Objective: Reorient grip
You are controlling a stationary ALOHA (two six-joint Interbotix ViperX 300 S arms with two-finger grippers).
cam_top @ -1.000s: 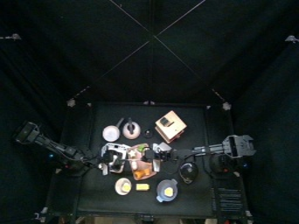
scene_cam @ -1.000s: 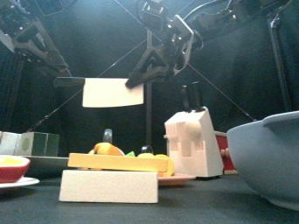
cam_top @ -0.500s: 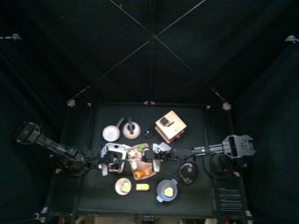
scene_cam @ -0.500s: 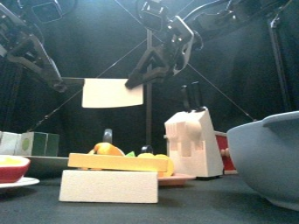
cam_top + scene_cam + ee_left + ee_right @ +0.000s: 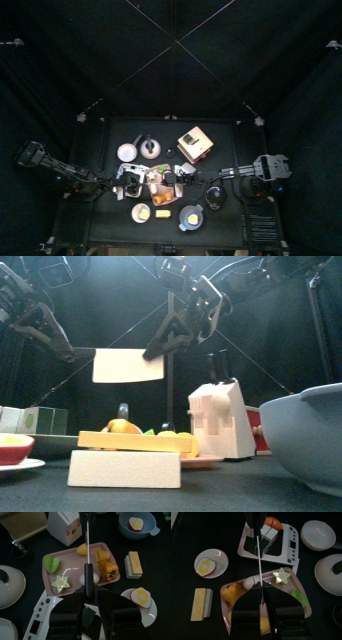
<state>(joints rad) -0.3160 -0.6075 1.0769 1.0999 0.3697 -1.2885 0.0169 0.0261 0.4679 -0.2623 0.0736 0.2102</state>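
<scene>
The tool (image 5: 130,364) is pinched in the right gripper's (image 5: 261,602) jaws. The left gripper's (image 5: 85,604) spread jaws should be squared on its handle (image 5: 85,582) before closing.

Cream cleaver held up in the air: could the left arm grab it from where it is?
Probably yes. The left gripper sits right at the black handle of the cream cleaver, with nothing between them. The right gripper holds only the opposite edge.

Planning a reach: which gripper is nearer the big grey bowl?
Right. The right gripper holds the cream cleaver above and left of the bowl; the left gripper is farther left, at the cleaver's handle.
</scene>
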